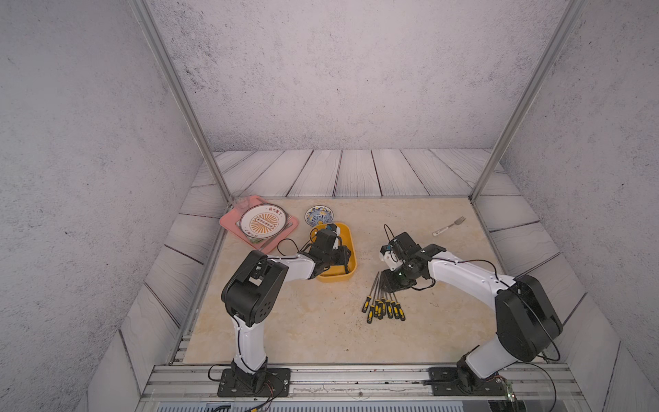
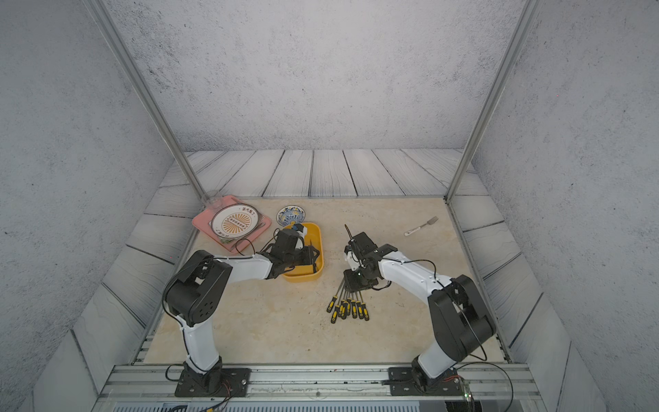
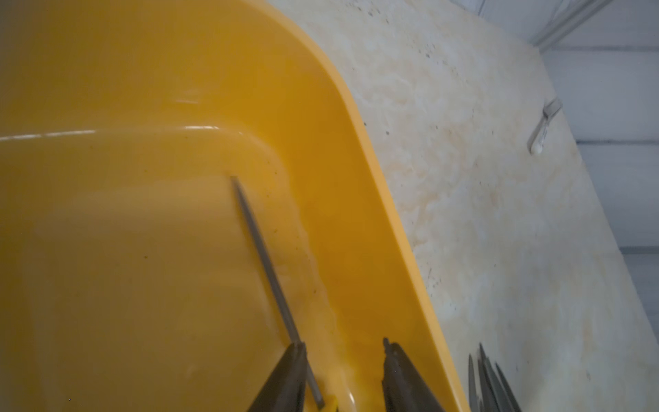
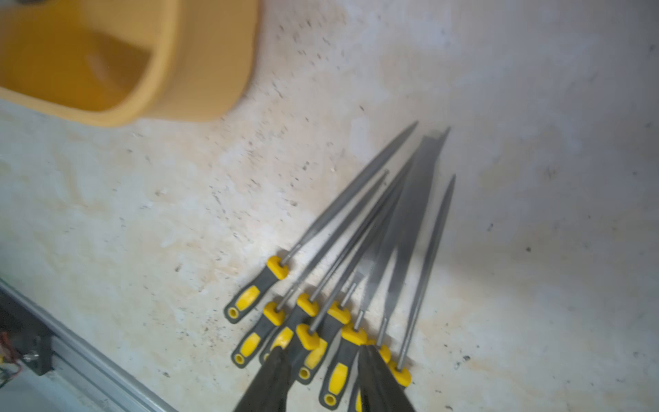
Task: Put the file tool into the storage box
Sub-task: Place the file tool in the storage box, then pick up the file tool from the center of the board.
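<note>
Left wrist view: one file (image 3: 265, 257) lies in the storage box (image 3: 338, 160), the left gripper (image 3: 344, 342) parted. The right gripper (image 4: 321, 349) hangs narrowly open over the other files (image 4: 403, 221) on the counter (image 4: 142, 214).

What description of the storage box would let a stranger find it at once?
On the beige table, find the pink tray near the far left corner. Just right of it, toward the middle, stands the storage box. It alone is plain yellow, long and low-walled, unlike the small blue-patterned bowl behind it.
</note>
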